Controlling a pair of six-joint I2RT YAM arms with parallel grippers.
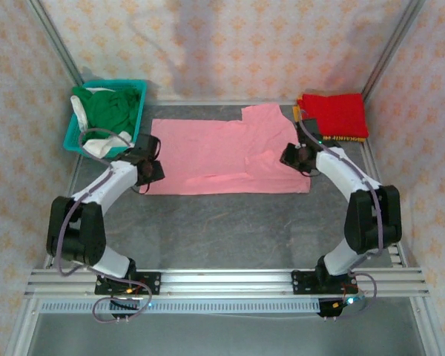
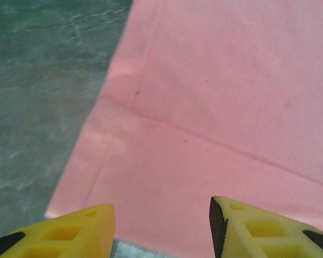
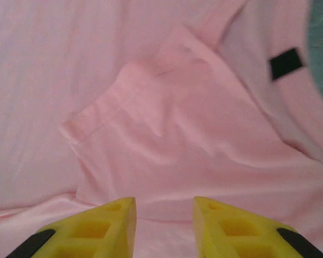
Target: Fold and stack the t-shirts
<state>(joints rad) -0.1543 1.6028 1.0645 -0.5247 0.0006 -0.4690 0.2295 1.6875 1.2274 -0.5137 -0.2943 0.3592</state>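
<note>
The pink t-shirt [image 1: 230, 156] lies flat. My left gripper [image 2: 161, 207] hangs over its left edge, fingers spread, holding nothing. My right gripper [image 3: 164, 200] hangs over its right sleeve, fingers spread too. Past its far left corner, a teal basket [image 1: 73, 135] holds a green shirt [image 1: 113, 107] and a white shirt [image 1: 81, 115]. Past its far right corner lies a folded red shirt [image 1: 334, 111].

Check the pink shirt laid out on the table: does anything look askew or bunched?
Yes. The light pink cloth t-shirt lies mostly flat, but the sleeve just ahead of the right tool is folded inward crookedly and rumpled. The other sleeve juts out flat at the far edge.
</note>
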